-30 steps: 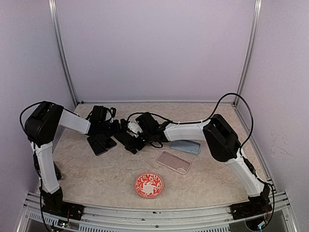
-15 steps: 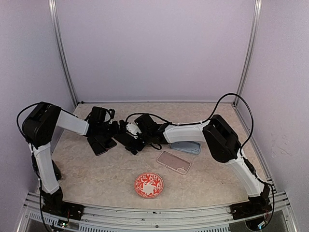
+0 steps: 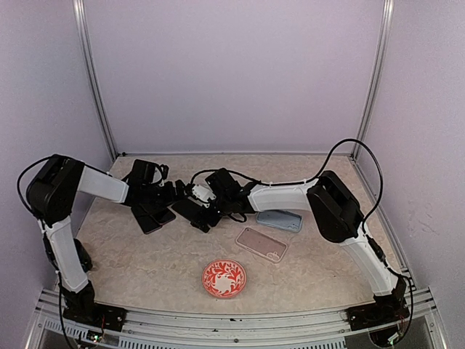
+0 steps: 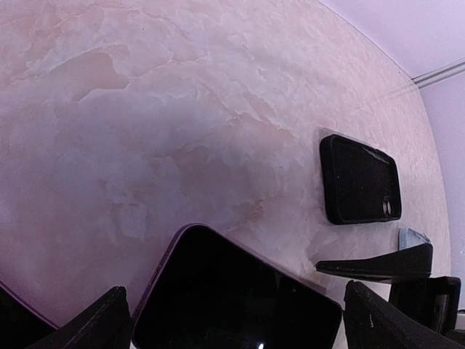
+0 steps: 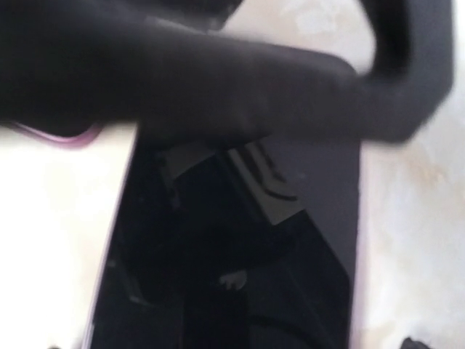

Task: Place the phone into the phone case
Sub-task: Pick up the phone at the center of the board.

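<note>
Case [image 4: 360, 180], upper right, lies empty; phone [image 4: 240, 309] sits apart on the marble table [image 4: 145, 109]. Left gripper [image 4: 232, 287] and right gripper [image 3: 192, 209] gape wide, holding nothing.

nothing readable in any view tbh. the phone [image 4: 232, 298] screen is dark, the black case [image 4: 360, 182] is plain, and the red plate [image 3: 224, 278] on the surface only has a white leafy pattern, no letters or numbers.

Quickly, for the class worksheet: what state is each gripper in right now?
Left gripper: open, straddling the phone, not gripping it.
Right gripper: open, apparently holding nothing.
</note>
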